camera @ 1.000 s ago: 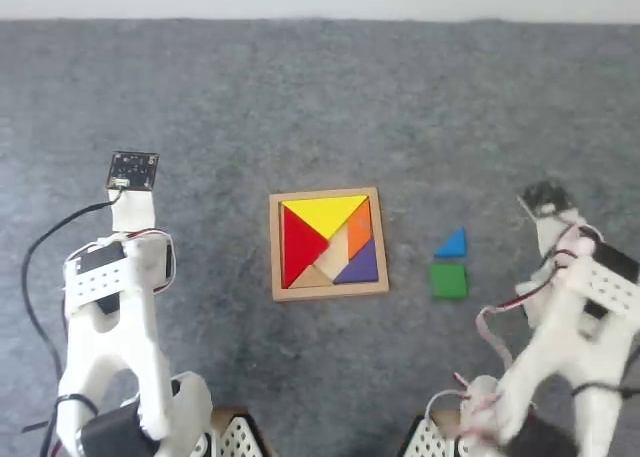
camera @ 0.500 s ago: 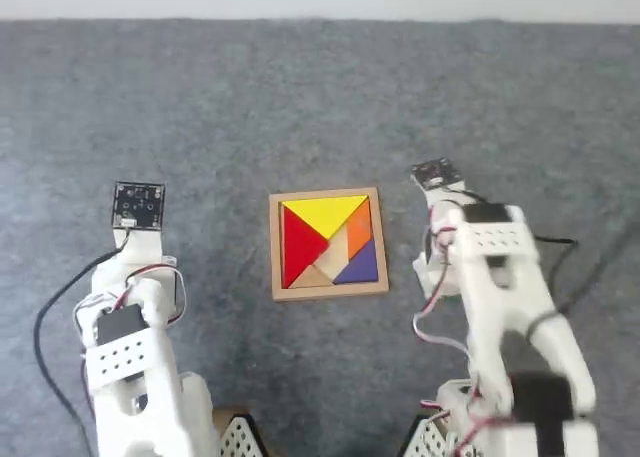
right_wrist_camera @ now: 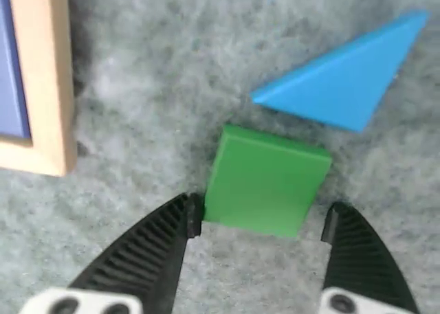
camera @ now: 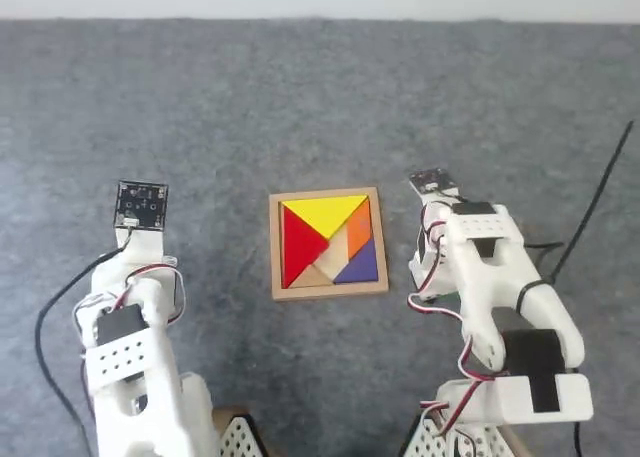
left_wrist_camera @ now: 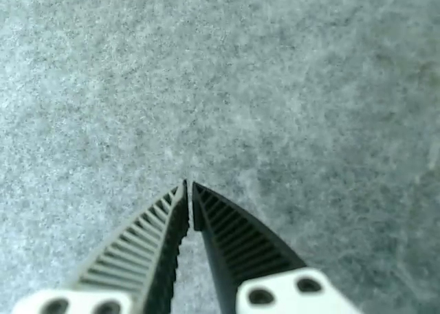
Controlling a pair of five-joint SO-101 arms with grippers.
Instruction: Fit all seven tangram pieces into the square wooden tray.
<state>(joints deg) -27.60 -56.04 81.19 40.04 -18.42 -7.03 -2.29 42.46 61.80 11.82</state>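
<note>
One square wooden tray point(camera: 274, 247) lies mid-tabletop point(camera: 300, 97) between the two arms. Four coloured pieces sit inside it: one yellow triangle point(camera: 325, 215), one red triangle point(camera: 298, 245), one orange piece point(camera: 360, 232) and one purple piece point(camera: 360, 265), with pale wood between them. Two pieces lie outside, just beside the tray's right edge: one green square point(right_wrist_camera: 265, 176) and one blue triangle point(right_wrist_camera: 350, 87), close together. The right end effector point(right_wrist_camera: 263, 214) is released, its fingers spread to either side of the green square. The left end effector point(left_wrist_camera: 188, 185) is clenched on nothing, over bare tabletop well left of the tray.
</note>
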